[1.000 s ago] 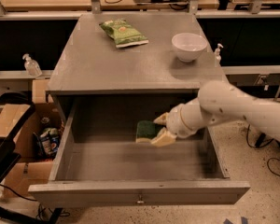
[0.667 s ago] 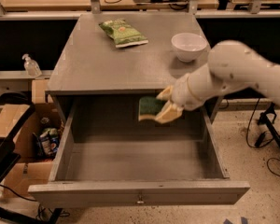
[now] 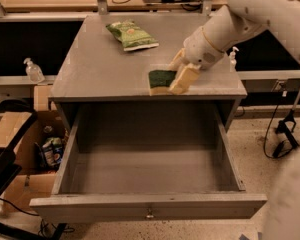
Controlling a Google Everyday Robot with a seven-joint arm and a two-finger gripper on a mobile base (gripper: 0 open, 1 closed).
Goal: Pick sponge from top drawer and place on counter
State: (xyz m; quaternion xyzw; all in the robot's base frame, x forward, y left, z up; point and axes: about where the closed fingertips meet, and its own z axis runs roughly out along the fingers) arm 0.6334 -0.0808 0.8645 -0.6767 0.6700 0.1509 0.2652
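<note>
While I watched the feed, the counter [image 3: 100, 69] became the place that mattered. A second earlier the load had been down inside the cabinet, and now it had been carried up over the grey top, near the front edge on the right. The top drawer [image 3: 145, 169] stood pulled out beneath, its knob [image 3: 149, 215] facing me. The white arm [image 3: 240, 14] reached in from the upper right, covering the counter's back corner. A crinkled green snack bag [image 3: 131, 35] lay towards the back, well apart from the work. The gripper [image 3: 176, 76] sat at the front edge, its tan fingers [image 3: 184, 79] clamped on the right end of the sponge [image 3: 161, 79], which was green face up with the yellow layer below. I could not tell whether the sponge touched the surface or hung just over it. I judged the lift out of the drawer done. What remained was setting it down and letting go, preferably further in from the edge so it could not tip back into the drawer.
</note>
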